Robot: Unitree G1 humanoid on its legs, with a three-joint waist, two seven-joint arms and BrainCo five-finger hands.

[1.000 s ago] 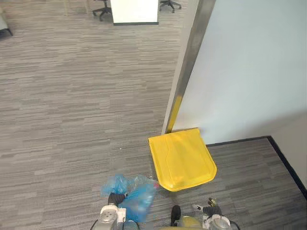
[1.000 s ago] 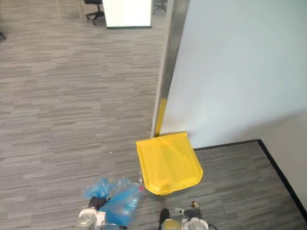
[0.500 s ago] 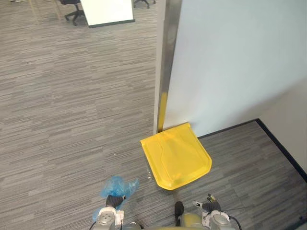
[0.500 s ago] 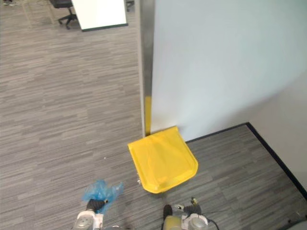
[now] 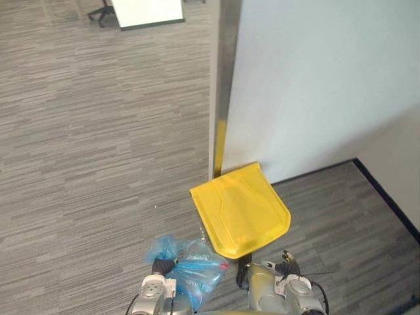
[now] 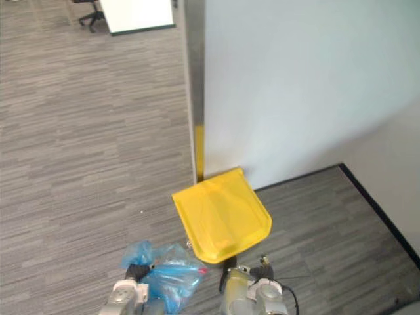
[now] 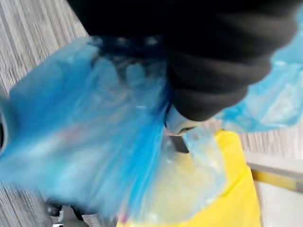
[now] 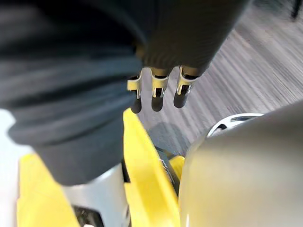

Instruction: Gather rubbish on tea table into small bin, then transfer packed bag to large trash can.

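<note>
Bag (image 5: 197, 272) is clutched by the left hand (image 5: 160, 266) beside the shut can (image 5: 239, 210); opening is presumably required next from the slack, empty right hand (image 8: 157, 92).

To the left and ahead: open carpet floor (image 5: 98, 131), free to pass. To the right: wall (image 5: 315, 79) and metal post (image 5: 224, 85), closing that side off. Close against both: yellow lid (image 5: 239, 210), shut, barring entry from above. Near the lid's front edge: right robot hand (image 8: 158, 97), fingers loose. Just beside the lid's near left corner: blue bag (image 5: 193, 272), bunched in the clenched left robot hand (image 5: 161, 266). Far back, well apart: white panel (image 5: 147, 12), chair (image 5: 102, 13).
</note>
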